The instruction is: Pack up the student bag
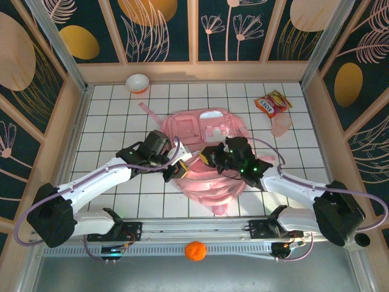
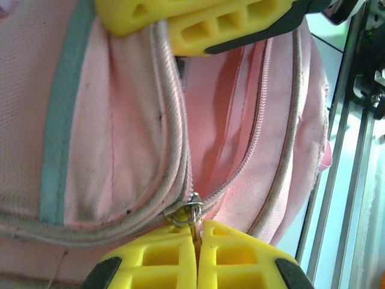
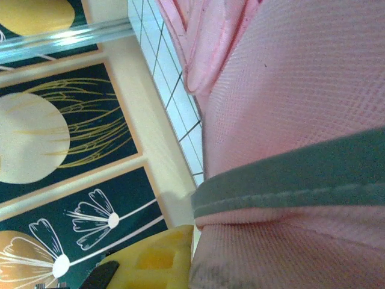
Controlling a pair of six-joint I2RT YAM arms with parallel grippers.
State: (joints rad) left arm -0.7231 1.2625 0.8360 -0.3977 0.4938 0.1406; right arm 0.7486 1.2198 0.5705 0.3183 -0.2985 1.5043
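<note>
While low over student bag (image 1: 206,182), left fingers (image 2: 240,253) on zipper pull (image 2: 191,212).

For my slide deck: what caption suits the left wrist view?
Left gripper pinches the metal zipper pull of the pink student bag.

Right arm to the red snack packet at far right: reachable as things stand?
Probably not yet: the right gripper is shut on the student bag; once released, bare tiles lie between it and the snack packet.
</note>
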